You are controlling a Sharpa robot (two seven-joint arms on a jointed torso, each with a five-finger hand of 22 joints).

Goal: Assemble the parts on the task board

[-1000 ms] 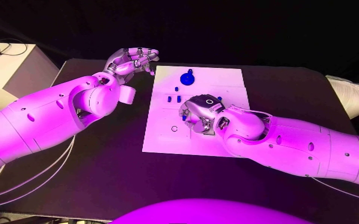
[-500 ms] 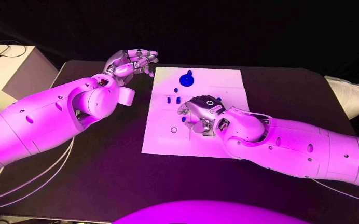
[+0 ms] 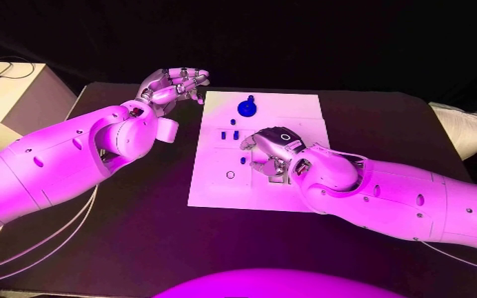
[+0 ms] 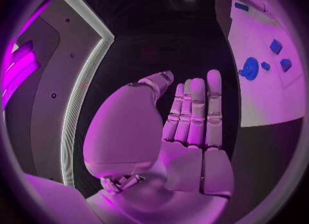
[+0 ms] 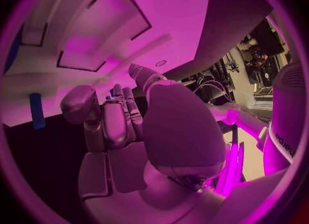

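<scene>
Task board (image 3: 298, 108) sits mid-table on the black table (image 3: 119, 208), white plate, long side running away from the robot. Blue round part (image 3: 247, 107) with a small stem is at the far end of the board, left of centre. Two small blue parts (image 3: 229, 134) sit side by side nearer the middle-left, one tiny blue part (image 3: 234, 120) between them and the round one. Small ring-shaped mark (image 3: 231, 174) on the board's near-left area.

Right hand (image 3: 270, 152) is over the board's centre, palm down, fingers curled toward the surface. Right wrist view shows the fingers (image 5: 119, 110) bunched close to the board's recessed outlines; can't tell whether they pinch anything. Blue part (image 5: 36, 112) lies near them in that view, apart from the fingers.

Left hand (image 3: 177, 83) hovers off the board's far-left corner, above the table, not touching the board. Left wrist view: fingers (image 4: 196, 108) straight and side by side, thumb apart, palm holding nothing. Round blue part (image 4: 249, 69) and two small blue ones (image 4: 280, 54) show on the board beyond it.
</scene>
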